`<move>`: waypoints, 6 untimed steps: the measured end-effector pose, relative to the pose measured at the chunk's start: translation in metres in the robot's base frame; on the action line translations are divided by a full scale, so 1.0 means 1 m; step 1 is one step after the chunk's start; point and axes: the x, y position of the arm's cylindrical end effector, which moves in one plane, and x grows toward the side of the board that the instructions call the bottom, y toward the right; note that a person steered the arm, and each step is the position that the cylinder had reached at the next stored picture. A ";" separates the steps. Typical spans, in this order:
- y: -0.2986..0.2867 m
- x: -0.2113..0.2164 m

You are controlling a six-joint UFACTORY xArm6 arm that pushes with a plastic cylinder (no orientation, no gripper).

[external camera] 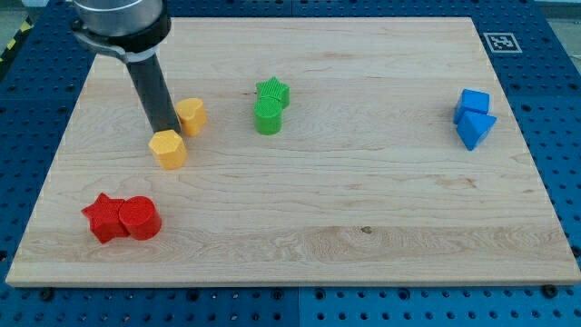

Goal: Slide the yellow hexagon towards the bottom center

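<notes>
A yellow hexagon (169, 148) lies on the wooden board (300, 227) at the view's left, above the middle height. A second yellow block (192, 115) of unclear shape lies just up and right of it. My tip (169, 129) is the lower end of the dark rod. It stands between the two yellow blocks, touching the top edge of the yellow hexagon and close to the left side of the other yellow block.
A red star (103, 218) and a red cylinder (140, 219) touch each other at the lower left. A green star (272, 91) sits above a green cylinder (268, 117) near the top centre. Two blue blocks (473, 118) lie at the right.
</notes>
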 end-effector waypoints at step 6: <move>-0.009 0.041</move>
